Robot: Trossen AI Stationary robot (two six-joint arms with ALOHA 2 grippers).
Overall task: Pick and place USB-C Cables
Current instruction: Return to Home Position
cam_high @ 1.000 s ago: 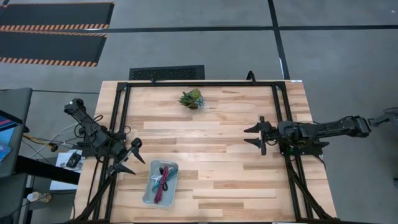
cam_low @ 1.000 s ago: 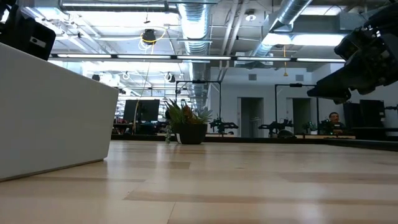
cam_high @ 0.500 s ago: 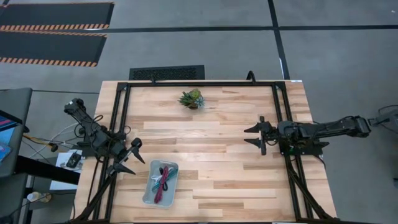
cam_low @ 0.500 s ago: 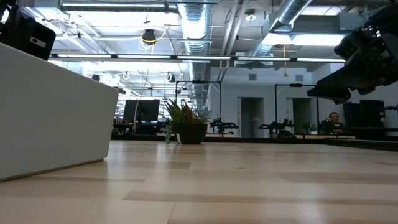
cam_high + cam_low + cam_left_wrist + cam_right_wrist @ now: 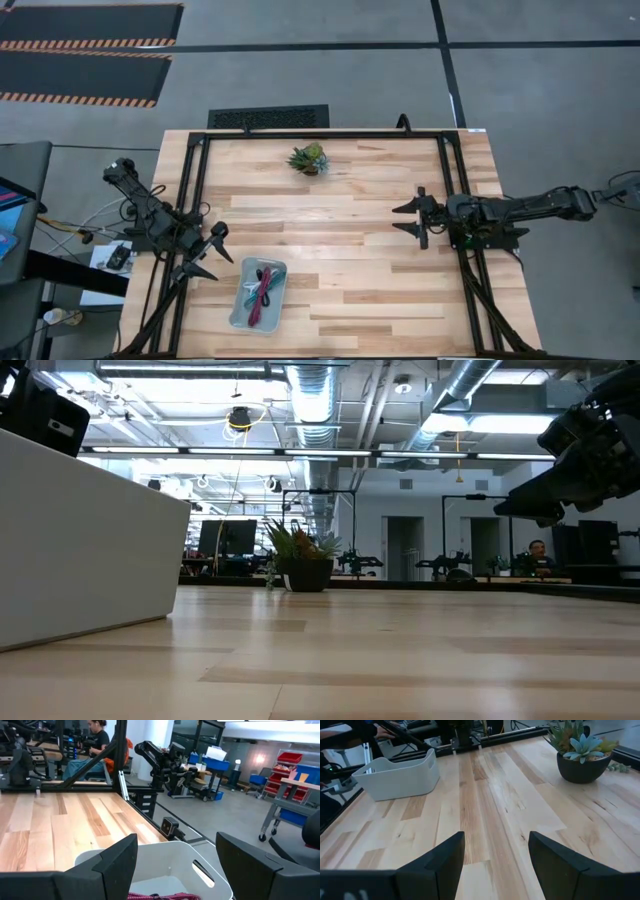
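Observation:
The cable bundles lie together inside a pale grey bin near the table's near-left corner: a magenta-pink one, a teal one and a white-grey one. The left wrist view shows the magenta coil on the bin's floor. My left gripper hangs open just left of the bin, higher than its rim. My right gripper waits open over the table's right side, well away from the bin.
A small green potted plant stands near the table's far edge, also seen in the right wrist view. A black frame runs round the table. Bare wood lies between the two arms. A person sits in the room beyond.

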